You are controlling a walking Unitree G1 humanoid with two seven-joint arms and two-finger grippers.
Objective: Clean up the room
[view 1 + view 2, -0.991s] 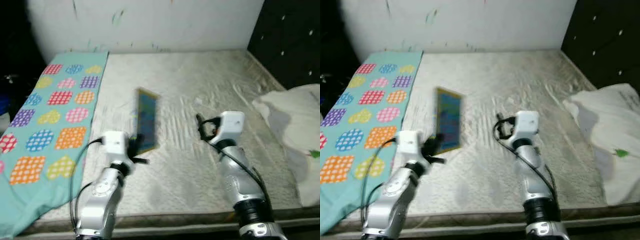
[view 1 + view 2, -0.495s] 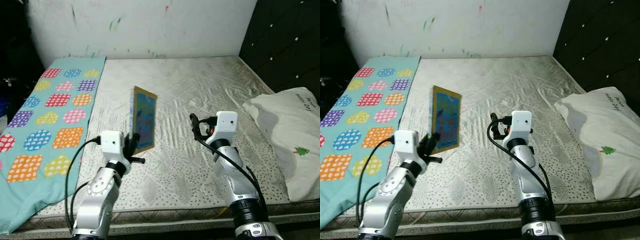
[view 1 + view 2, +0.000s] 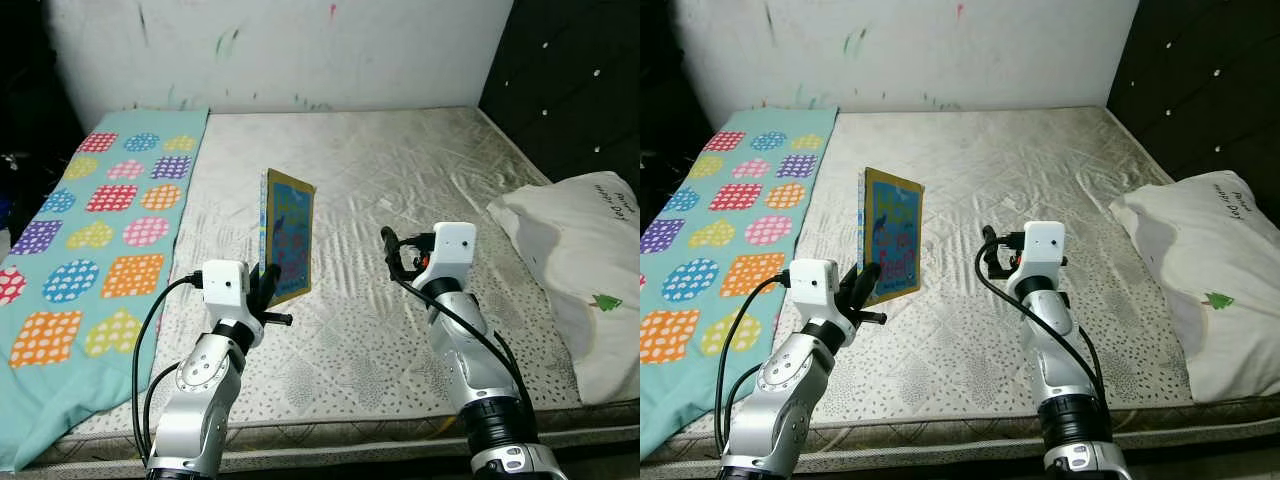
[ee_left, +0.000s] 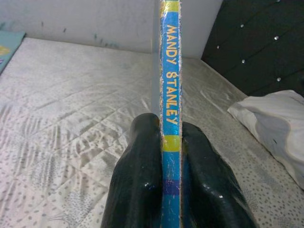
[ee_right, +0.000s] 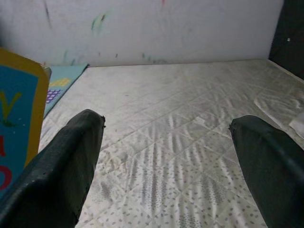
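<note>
Picture book (image 3: pixel 287 238) clamped upright at centre frame by left gripper (image 3: pixel 265 290), lifted off mattress (image 3: pixel 400 160); not yet put away. Right gripper (image 5: pixel 166 161) spread wide, empty; pillow (image 3: pixel 580 260) at right edge probably left to straighten.

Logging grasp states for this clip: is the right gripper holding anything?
No. In the right wrist view the right gripper has its jaws spread wide apart, with bare mattress between them.

A bare mattress (image 3: pixel 400 190) meets a paint-marked white wall (image 3: pixel 300 50).
</note>
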